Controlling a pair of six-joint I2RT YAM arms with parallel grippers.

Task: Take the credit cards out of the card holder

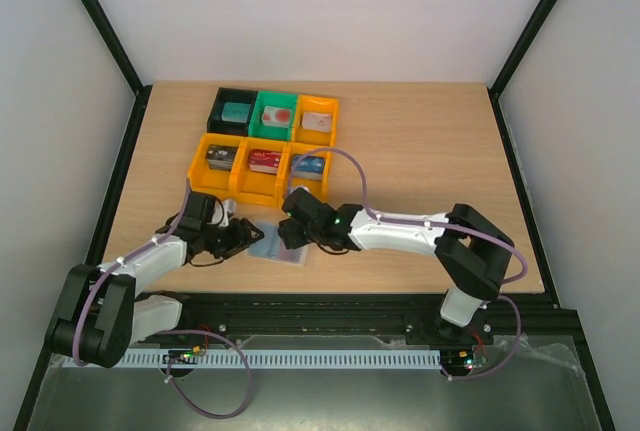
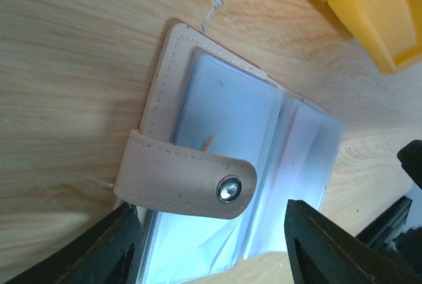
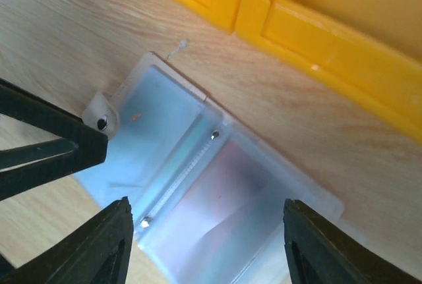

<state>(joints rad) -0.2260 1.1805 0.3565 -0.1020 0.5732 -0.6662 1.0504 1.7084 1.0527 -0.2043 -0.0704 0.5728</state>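
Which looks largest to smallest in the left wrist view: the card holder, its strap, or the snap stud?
1. card holder
2. strap
3. snap stud
All three lie together, so nearness hardly skews this.

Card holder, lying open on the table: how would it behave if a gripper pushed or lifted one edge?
Probably floppy: the card holder is thin clear sleeves folding at a spine, so a lifted side would likely droop. It looks light and may slide on the smooth table. Its loose strap could flap.
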